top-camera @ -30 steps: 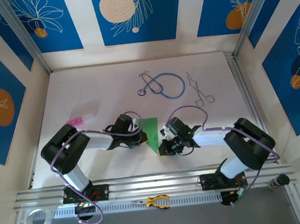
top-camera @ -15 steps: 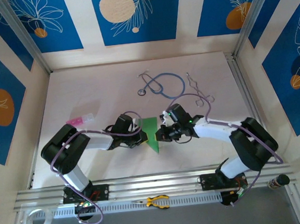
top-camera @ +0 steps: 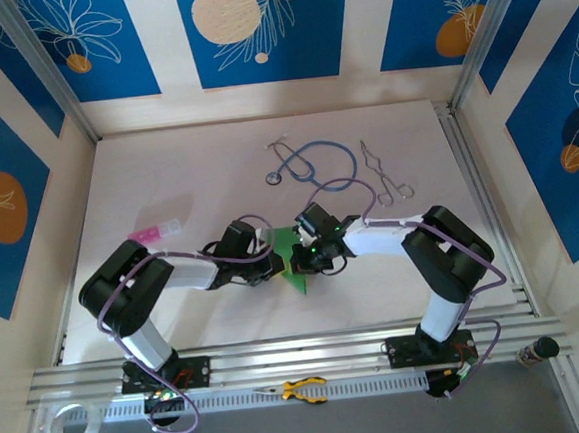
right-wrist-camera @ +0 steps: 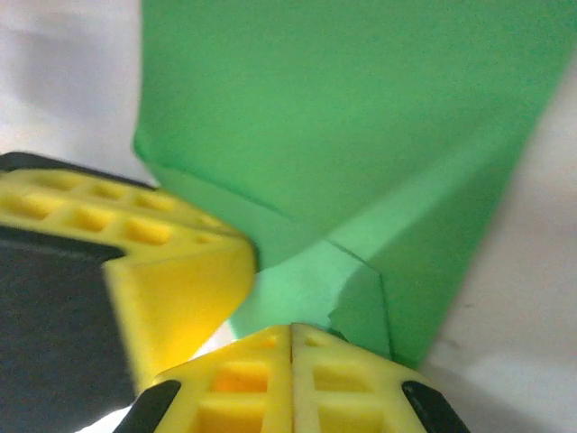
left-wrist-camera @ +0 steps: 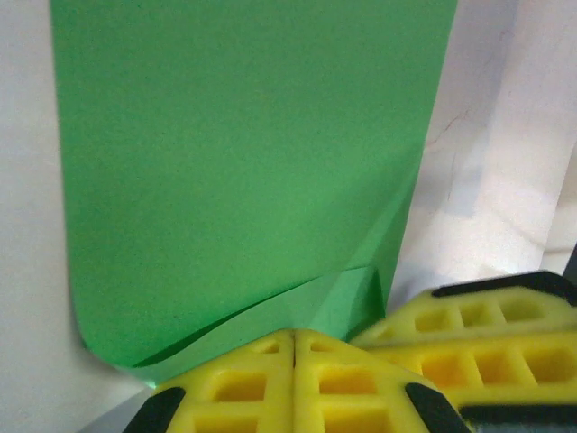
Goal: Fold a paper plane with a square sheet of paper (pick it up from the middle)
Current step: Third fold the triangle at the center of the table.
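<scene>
lying on the white table point(top-camera: 166, 176) between the two arms, the bright green sheet of paper point(top-camera: 289, 247) is partly folded and narrows to a point toward the near edge. the left gripper point(top-camera: 272, 265) meets it from the left and the right gripper point(top-camera: 300, 255) from the right, so the two sit just beside each other over the paper. in the left wrist view, the left gripper's yellow ribbed fingers point(left-wrist-camera: 234, 388) are pressed together with no gap, their tips at a raised fold on the sheet. in the right wrist view, that gripper's fingers point(right-wrist-camera: 243, 388) are likewise closed tight, with the tips touching a creased corner of the green paper. whether either pair has paper pinched between the pads cannot be told. well apart, toward the far side of the table, lie a blue looped stethoscope point(top-camera: 318, 164) and silver metal forceps point(top-camera: 380, 177). a small pink and white piece point(top-camera: 155, 231) lies to the left, and yellow-handled pliers point(top-camera: 303, 388) rest on the near rail.
</scene>
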